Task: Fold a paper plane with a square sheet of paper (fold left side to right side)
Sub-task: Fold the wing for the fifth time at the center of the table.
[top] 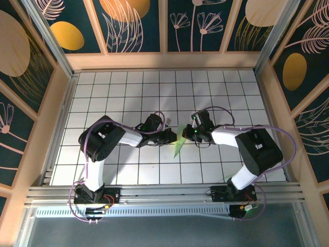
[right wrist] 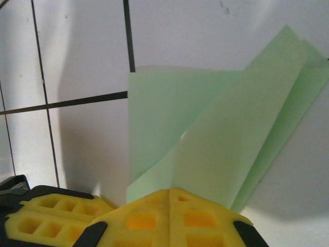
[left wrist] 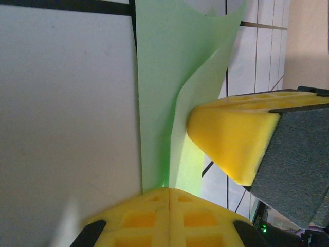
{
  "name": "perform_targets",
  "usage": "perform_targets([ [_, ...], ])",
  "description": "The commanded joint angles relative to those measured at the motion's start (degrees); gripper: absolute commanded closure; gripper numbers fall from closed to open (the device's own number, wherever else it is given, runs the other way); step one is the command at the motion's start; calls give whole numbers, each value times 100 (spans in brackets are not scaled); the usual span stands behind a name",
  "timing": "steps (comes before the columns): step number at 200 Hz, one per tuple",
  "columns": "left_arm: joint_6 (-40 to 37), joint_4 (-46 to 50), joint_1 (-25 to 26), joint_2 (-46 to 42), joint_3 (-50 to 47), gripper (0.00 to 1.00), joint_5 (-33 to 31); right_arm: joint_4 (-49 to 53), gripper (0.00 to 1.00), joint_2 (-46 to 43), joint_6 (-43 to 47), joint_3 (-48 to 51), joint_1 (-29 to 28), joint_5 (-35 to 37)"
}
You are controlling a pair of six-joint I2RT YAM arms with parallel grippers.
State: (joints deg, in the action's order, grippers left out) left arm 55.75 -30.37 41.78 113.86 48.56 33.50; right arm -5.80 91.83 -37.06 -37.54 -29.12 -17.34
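From above, the paper (top: 179,148) lay as a narrow green wedge on the white grid table (top: 128,87), its point toward my bases. My left gripper (top: 168,137) was touching the paper's upper left and my right gripper (top: 186,134) its upper right, the two close together over its wide end. That view was too small to tell me how the jaws stood. My left wrist camera settled it for that side: the yellow fingertips were pressed fully together, and the paper ran straight into the seam between them, pinched there. Beyond the fingertips the paper rose in two layers, one flat and one curling up. A yellow pad (left wrist: 231,139) of my right gripper pressed on the paper's right edge. My right wrist camera showed what neither other view did: overlapping folded flaps with slanting creases, fanning out from my right fingertips. Those were likewise closed tight, with the paper's folded corner caught at their seam. Left of the paper there, a finger (right wrist: 46,218) of my left gripper sat just beside it.
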Motion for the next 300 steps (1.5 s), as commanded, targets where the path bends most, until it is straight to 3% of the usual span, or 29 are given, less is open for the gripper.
perform_targets([
  [1, -46, 68, -21, 406, -105, 100, -499, -77, 95, 56, -115, 140, 20, 144],
  [101, -56, 58, -23, 190, -127, 100, -514, -237, 100, 163, -141, 599, 94, 117],
  [179, -332, 1047, -26, -1085, 119, 80, -927, -626, 100, 43, -126, 1156, 145, 82],
  [203, -543, 1482, -21, -1487, 86, 87, -915, -703, 100, 23, -120, 1210, 155, 83],
  [236, -551, 1625, 84, -1810, -1, 94, -334, -782, 100, 61, -109, 1213, 156, 21],
  [300, -366, 1673, 567, -1383, 123, 99, -34, -774, 100, 120, -90, 1161, 155, -22],
])
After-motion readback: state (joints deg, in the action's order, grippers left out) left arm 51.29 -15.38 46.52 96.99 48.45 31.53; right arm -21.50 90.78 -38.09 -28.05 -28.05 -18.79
